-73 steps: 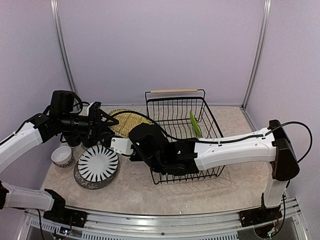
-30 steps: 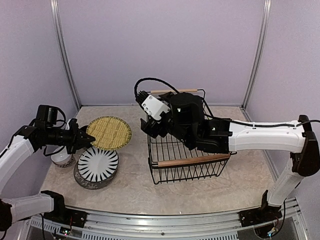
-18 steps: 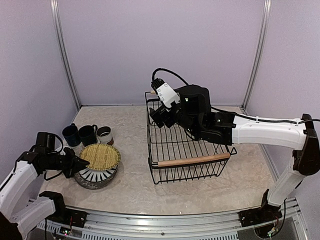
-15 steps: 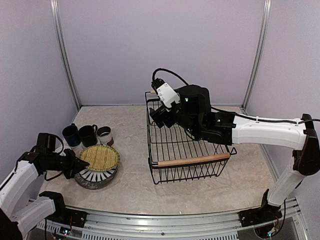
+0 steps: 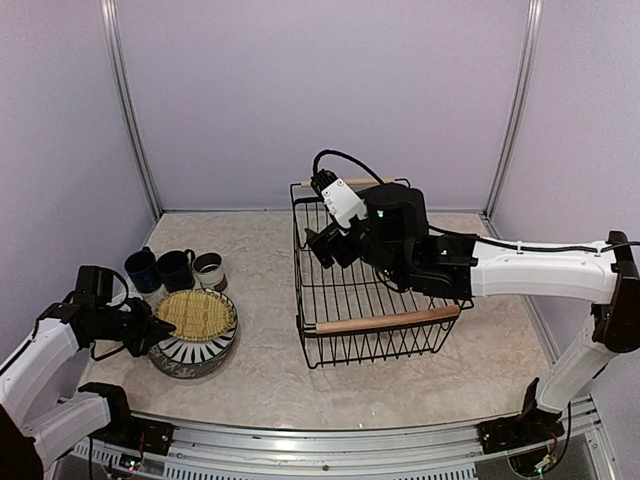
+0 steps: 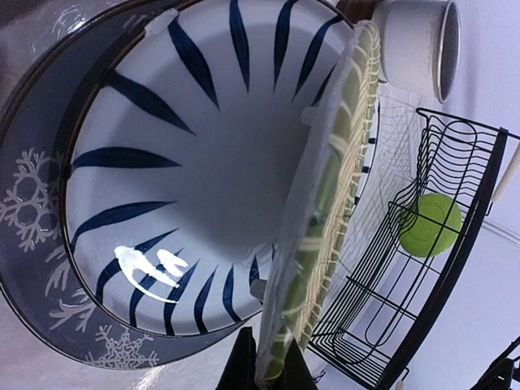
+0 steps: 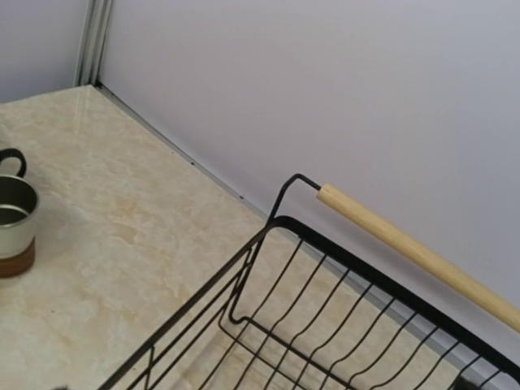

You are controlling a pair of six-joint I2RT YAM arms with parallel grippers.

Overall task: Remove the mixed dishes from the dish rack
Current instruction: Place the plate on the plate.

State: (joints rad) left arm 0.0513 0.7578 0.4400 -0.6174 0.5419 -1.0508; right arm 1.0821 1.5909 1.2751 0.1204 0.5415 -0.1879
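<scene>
— Beige marbled tabletop (image 5: 262, 372) carries everything we see; what stands biggest on it?
— We make it the large black wire dish rack with two pale wooden bar handles (image 5: 385, 322), right of centre. Our right gripper (image 5: 322, 250) hangs above its left side, jaws spread wide with nothing between them.
— Anything inside?
— From the left wrist we catch a lime-green round shape (image 6: 429, 223) among the wires. We cannot tell what it is.
— And on the left?
— A stack near the front left corner. At the bottom sits the round grey dish with white snowflakes (image 6: 32, 219), and in it the round white plate with dark blue stripes (image 6: 187, 162). Over that our left gripper (image 5: 150, 330) is clamped on the left rim of the round yellow-green plate with a woven pattern (image 5: 197, 312), held at a slant to the stripes. Whether the two plates touch we cannot tell.
— Smaller pieces?
— Behind the stack, in a row, we have the navy mug (image 5: 141, 270), the dark green mug (image 5: 176, 268), then the white cup with a brown base (image 5: 209, 268), all upright on the table
</scene>
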